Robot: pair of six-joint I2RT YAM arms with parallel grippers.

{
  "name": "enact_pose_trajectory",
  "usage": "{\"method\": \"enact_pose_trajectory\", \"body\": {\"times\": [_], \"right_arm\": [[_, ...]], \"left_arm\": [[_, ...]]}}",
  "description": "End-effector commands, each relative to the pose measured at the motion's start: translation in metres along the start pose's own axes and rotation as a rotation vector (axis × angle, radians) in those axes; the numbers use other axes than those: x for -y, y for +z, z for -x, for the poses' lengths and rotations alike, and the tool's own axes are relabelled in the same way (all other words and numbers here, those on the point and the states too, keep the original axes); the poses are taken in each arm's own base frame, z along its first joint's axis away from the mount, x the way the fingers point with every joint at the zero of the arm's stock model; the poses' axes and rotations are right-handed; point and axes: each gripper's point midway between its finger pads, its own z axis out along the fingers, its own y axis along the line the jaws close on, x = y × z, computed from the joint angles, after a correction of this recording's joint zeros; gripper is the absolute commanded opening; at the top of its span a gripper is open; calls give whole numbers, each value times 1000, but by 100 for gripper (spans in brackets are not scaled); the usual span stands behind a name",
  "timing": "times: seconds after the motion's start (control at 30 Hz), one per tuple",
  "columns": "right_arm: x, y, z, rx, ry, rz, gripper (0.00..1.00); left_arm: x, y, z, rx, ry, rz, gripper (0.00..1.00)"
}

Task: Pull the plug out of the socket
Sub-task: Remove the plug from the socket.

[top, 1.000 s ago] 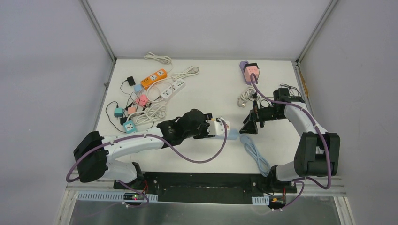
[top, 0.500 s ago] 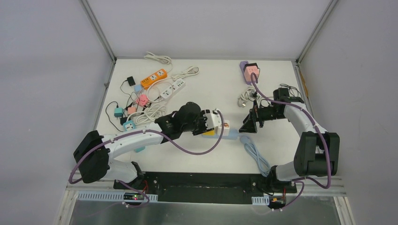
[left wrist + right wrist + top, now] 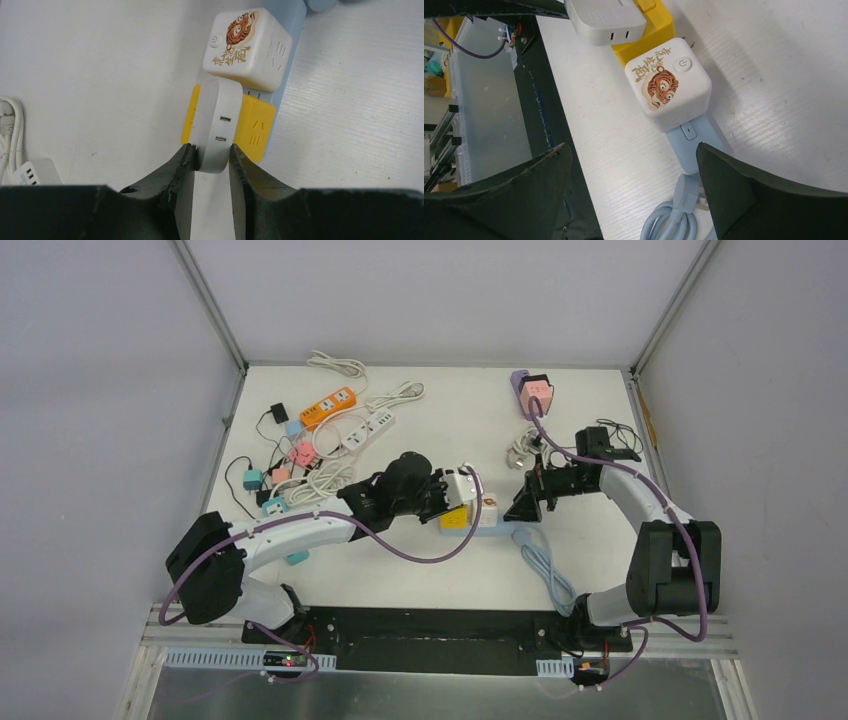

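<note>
Left wrist, plug [image 3: 215,120]: grey-white, seated on the yellow cube [image 3: 257,131]; its near end shows between the fingers [image 3: 182,162].
Left wrist, left gripper [image 3: 210,152]: clenched on the plug, both fingers touching its sides.
Left wrist, beyond: tiger cube [image 3: 245,47] just beside the yellow cube, both on the blue strip [image 3: 292,20], which is cut off at the top edge.
Left wrist, corner: a white strip [image 3: 35,172], mostly hidden behind the gripper body.
Right wrist, right gripper [image 3: 631,150]: spread wide, grasping nothing, above the blue strip's cable end.
Right wrist, plug: cut off by the top edge.
Right wrist, cable [image 3: 679,220]: blue coil, partly out of frame.
Top view, plug: hard to make out under the left gripper.
Top view, clutter: orange strip [image 3: 328,407] and small cubes [image 3: 285,475] among cords at far left, well apart.
</note>
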Motion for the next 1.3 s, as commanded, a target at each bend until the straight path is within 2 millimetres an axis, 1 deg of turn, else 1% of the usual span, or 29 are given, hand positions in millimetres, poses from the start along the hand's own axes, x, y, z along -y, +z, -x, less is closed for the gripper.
{"method": "enact_pose_trajectory", "body": {"times": [0.0,0.07,0.13,0.23,0.33,0.4,0.47,0.53,0.67,0.77,0.8,0.87,0.97,1.07,1.2,1.27], "right_arm": [[8,7,8,20,15,-28,99],[12,10,10,25,44,-47,99],[17,13,14,42,89,-65,97],[23,18,19,64,174,-92,95],[28,24,22,59,221,-116,91],[29,27,23,46,229,-127,85],[30,29,22,31,232,-141,77],[34,32,18,-1,222,-176,66],[40,33,11,-42,199,-215,48],[41,33,7,-61,198,-218,38],[40,34,5,-70,194,-212,36],[37,34,3,-84,185,-191,35],[30,35,2,-89,167,-156,35],[28,35,-1,-97,148,-153,35],[26,34,-4,-109,119,-145,35],[25,34,-6,-114,101,-144,35]], "left_arm": [[-1,5,27,85,-30,-25,13],[0,6,26,84,-37,-31,14],[2,6,26,84,-44,-37,19],[4,5,23,74,-52,-49,21],[7,4,22,69,-60,-60,22],[8,4,22,69,-67,-65,22],[11,5,21,66,-74,-73,22],[12,5,21,66,-79,-77,22],[13,6,21,64,-84,-79,22],[15,7,20,61,-85,-84,22],[15,8,20,62,-85,-85,23],[15,9,20,64,-90,-86,23],[17,11,19,63,-101,-94,29],[21,14,18,63,-109,-110,34],[24,17,17,56,-131,-125,36],[21,19,15,48,-136,-107,36]]}}
